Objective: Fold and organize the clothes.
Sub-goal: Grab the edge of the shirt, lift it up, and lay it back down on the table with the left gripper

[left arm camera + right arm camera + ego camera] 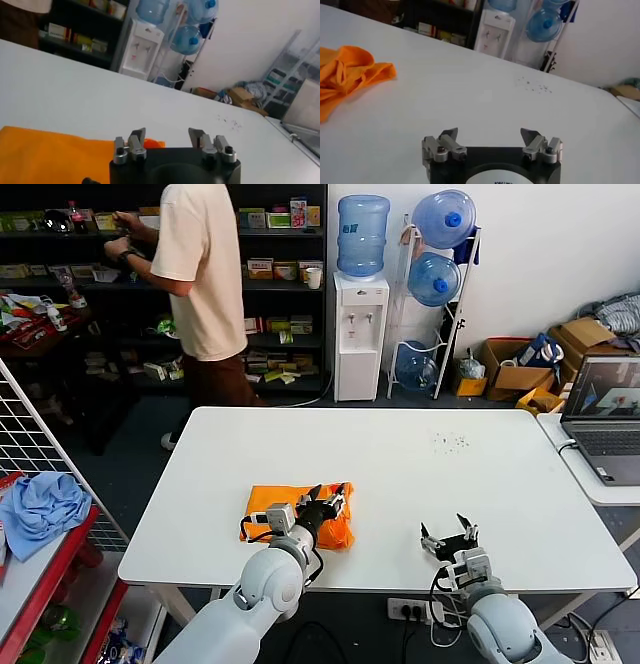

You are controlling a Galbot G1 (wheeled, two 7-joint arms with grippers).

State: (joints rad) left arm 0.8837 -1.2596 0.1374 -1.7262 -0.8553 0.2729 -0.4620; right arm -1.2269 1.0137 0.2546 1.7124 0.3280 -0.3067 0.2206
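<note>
My left gripper [330, 502] hovers over the bright orange short-sleeved cotton T-shirt [272, 505], which lies folded mostly flat near the front edge of the white rectangular bench [400, 474], left of its middle. The left jaws stand spread, holding nothing; in the left wrist view the left gripper [170, 139] shows both tips apart, the orange fabric [50, 155] just beneath and behind them, though I cannot tell whether the tips touch the cloth. My own forearm hides the shirt's near edge in the head view, and any lettering is out of sight. My right gripper [450, 536] sits well to the right of the shirt near the bench's front edge, jaws spread and empty; from the right wrist the right gripper [492, 140] faces bare bench, with the shirt [347, 75] cut off at the picture's edge. A person in a cream T-shirt [205, 274], head cropped out, stands at the dark shelving beyond the bench. A light blue crumpled cloth [40, 509] lies on a side rack to my left. An open grey laptop [603, 419] is cut off at the right.
</note>
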